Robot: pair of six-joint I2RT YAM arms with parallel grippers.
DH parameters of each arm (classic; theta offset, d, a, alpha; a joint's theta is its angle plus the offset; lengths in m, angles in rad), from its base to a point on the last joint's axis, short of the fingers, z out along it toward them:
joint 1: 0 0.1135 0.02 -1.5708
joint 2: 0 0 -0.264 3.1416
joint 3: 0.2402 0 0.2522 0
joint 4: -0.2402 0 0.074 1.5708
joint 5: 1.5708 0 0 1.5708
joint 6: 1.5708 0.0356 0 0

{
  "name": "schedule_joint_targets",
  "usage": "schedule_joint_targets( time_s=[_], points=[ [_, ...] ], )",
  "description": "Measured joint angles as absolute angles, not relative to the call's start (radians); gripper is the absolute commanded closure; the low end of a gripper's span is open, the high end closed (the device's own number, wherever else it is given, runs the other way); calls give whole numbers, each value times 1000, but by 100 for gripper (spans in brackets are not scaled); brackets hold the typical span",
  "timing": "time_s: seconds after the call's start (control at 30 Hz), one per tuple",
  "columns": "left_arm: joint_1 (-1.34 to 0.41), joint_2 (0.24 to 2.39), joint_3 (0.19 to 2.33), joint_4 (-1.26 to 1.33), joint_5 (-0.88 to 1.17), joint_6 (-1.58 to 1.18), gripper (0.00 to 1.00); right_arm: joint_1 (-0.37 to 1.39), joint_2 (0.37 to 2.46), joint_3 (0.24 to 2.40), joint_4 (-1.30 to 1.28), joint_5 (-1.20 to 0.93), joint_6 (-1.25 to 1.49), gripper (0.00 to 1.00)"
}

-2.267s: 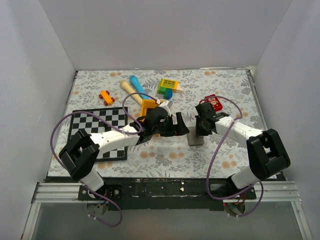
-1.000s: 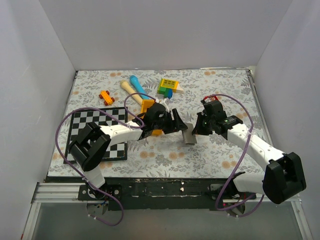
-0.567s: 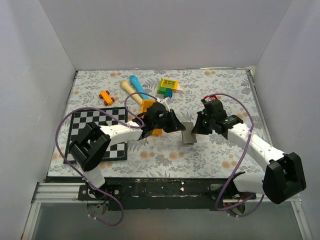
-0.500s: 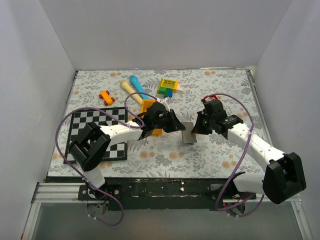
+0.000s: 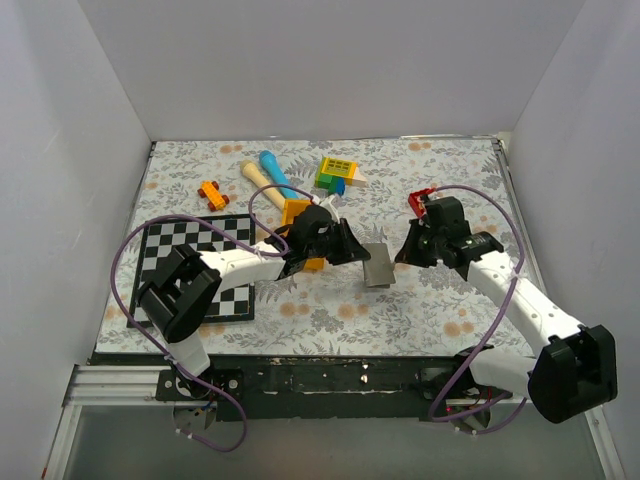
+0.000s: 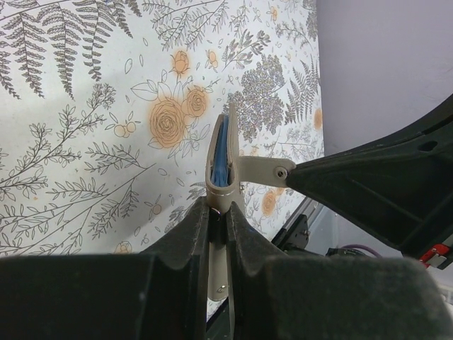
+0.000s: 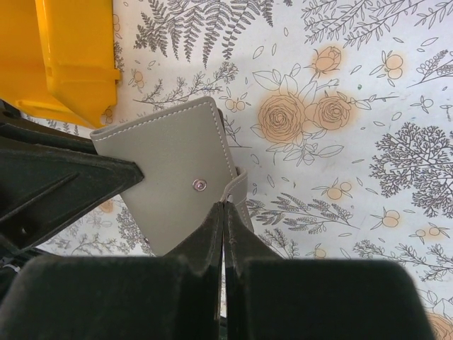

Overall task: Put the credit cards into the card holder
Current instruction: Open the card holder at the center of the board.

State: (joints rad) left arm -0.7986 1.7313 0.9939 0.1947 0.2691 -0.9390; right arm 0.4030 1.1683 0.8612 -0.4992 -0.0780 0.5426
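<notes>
Grey folding card holder [image 5: 378, 266], one, between two grippers.
Left gripper [image 6: 217, 212] clamps its edge; right gripper [image 7: 224, 207] closed beside its snap tab [image 7: 239, 185].

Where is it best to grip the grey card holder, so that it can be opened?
Pinch the card holder at its folded edge from the left, across its thin flat faces, as the left claw does. From the right, take the snap tab: it sticks out sideways past the cover, and the right claw looks shut on its end.
</notes>
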Motion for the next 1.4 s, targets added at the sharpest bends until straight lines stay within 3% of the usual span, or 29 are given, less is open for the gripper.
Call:
schedule_joint_targets(
  time_s=[0.07,0.1,0.17,0.27,0.57,0.97,1.1,1.4],
  points=[
    [-799,1731,994,195,269,-939,100,397,1157,858,-502,-78,543,99],
    [-799,1731,994,195,269,-939,95,393,1151,856,-503,-78,543,99],
    [-799,1731,994,193,271,-939,71,392,1141,854,-507,-78,543,99],
    [-799,1732,998,184,276,-937,48,392,1129,854,-508,-78,543,99],
    [-799,1750,1013,141,278,-932,30,381,1100,872,-546,-62,517,99],
    [-799,1750,1015,116,273,-927,28,381,1094,911,-559,-112,509,99],
    [-799,1758,1018,116,276,-926,32,381,1095,911,-561,-111,509,99],
    [-799,1829,1035,93,279,-917,37,379,1100,910,-650,69,533,99]
  ],
)
